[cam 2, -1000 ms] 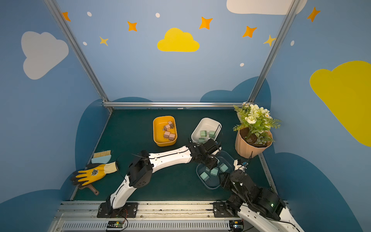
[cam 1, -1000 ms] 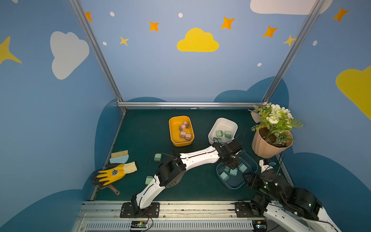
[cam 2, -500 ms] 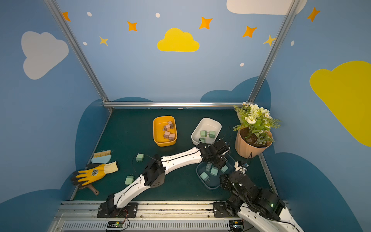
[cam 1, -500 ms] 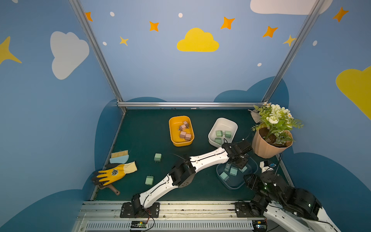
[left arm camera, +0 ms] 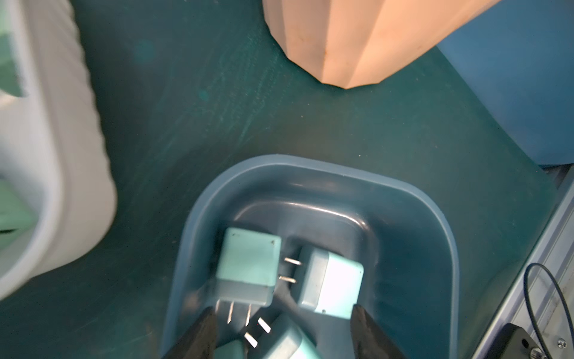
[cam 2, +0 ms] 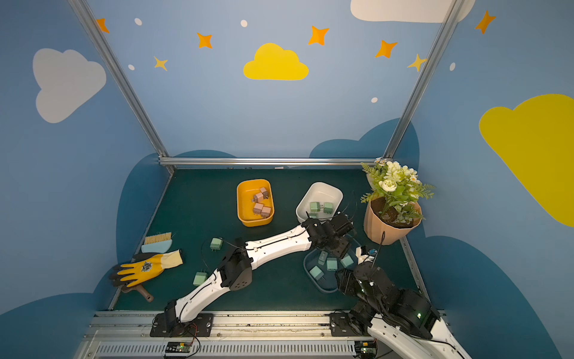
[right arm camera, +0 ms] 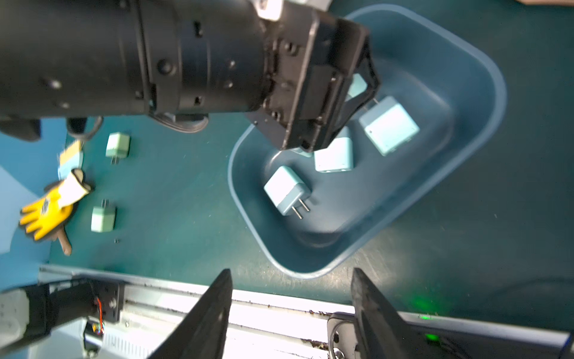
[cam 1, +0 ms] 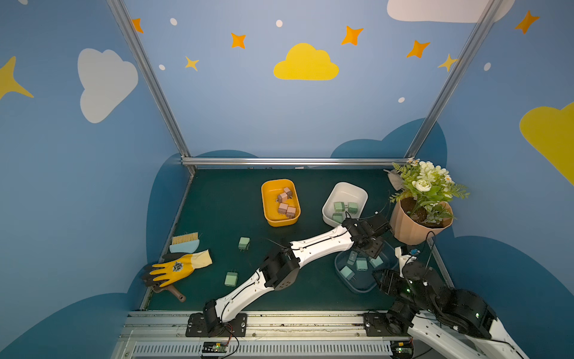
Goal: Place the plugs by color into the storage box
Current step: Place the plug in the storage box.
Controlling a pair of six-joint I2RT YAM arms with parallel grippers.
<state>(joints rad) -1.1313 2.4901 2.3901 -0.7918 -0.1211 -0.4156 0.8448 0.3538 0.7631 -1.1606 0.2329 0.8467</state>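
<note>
My left gripper (left arm camera: 284, 310) hangs open just over the blue bin (left arm camera: 310, 158), with nothing between its fingers. Several light teal plugs (left arm camera: 248, 261) lie loose in that bin (cam 1: 360, 289) beneath the gripper (cam 1: 371, 248). My right gripper (right arm camera: 292, 273) stands open and empty by the bin's near rim (right arm camera: 484, 62), over the front rail. Pink plugs (cam 1: 284, 202) lie in a yellow bin (cam 1: 267, 217). Pale green plugs (cam 1: 344, 206) lie in a white bin (cam 1: 344, 186). Two green plugs (cam 1: 244, 243) (cam 1: 231, 278) rest on the mat at the left.
A flower pot (cam 1: 416, 223) stands right behind the blue bin, close to the left wrist. A yellow glove (cam 1: 177, 269) and a yellow-bristled brush (cam 1: 184, 244) lie at the mat's left edge. A metal rail (cam 1: 279, 323) runs along the front.
My left arm has shifted a little to the right over the blue bin, and its jaws have opened. The right arm has hardly moved.
</note>
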